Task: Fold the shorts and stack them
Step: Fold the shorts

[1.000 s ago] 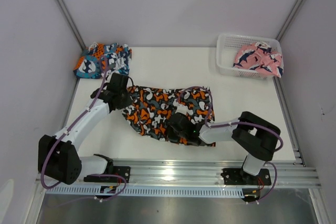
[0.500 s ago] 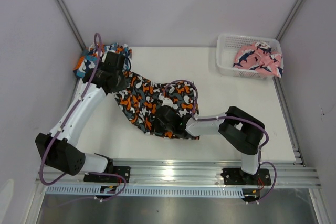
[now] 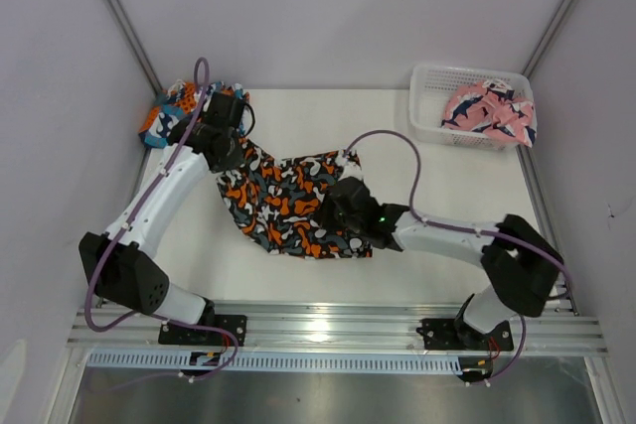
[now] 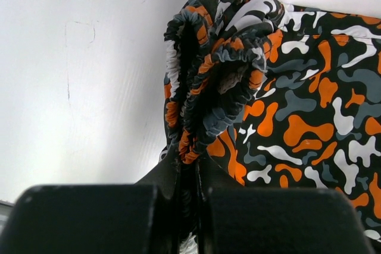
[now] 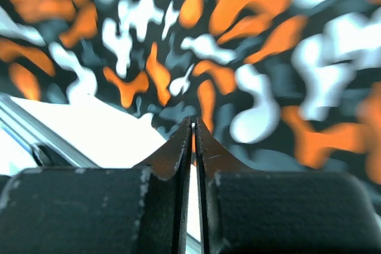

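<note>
Left wrist: L fingers [image 4: 107, 218] tight on ruffled elastic waistband [image 4: 220, 69] of camo shorts [image 4: 297, 117]; R fingers [image 5: 250, 206] shut on nothing, above cloth

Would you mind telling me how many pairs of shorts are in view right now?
3: patchwork shorts at the far-left corner, camouflage shorts mid-table, pink shorts in the basket. More could hide beneath.

text: none readable in any view | labels, brands, numbers, signs: none readable | camouflage shorts [image 4: 309, 117]: orange, black and white blotch print only, no lettering legible
</note>
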`<action>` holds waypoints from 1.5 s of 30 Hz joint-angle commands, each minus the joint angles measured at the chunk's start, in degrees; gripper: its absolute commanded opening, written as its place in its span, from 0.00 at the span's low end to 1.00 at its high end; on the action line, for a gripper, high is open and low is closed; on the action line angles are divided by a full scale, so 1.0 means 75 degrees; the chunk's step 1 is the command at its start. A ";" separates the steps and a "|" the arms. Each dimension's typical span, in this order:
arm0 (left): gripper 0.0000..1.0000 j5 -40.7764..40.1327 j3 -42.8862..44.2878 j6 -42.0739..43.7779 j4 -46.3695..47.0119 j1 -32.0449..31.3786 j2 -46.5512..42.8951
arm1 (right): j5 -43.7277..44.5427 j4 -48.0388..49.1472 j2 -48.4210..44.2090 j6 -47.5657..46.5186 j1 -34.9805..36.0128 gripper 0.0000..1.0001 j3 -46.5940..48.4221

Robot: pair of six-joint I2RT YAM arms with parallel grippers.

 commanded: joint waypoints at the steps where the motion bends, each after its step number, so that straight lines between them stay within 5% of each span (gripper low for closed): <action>1: 0.00 -0.0207 0.0346 0.0275 -0.0059 0.0041 0.0063 | 0.0285 -0.0757 -0.1106 -0.0298 -0.0576 0.07 -0.0532; 14: 0.00 -0.0499 0.0768 0.0017 -0.0399 -0.0531 0.0508 | -0.0148 -0.1357 -0.2760 -0.0451 -0.2042 0.09 -0.2292; 29: 0.00 -0.1367 0.2081 -0.0908 -0.1442 -0.2184 0.1831 | -0.0453 -0.0302 -0.2526 0.0041 -0.1796 0.09 -0.3651; 45: 0.00 -0.1707 0.4317 -0.1811 -0.2590 -0.3579 0.3660 | -0.0101 0.0003 -0.2162 0.0428 -0.1035 0.08 -0.3757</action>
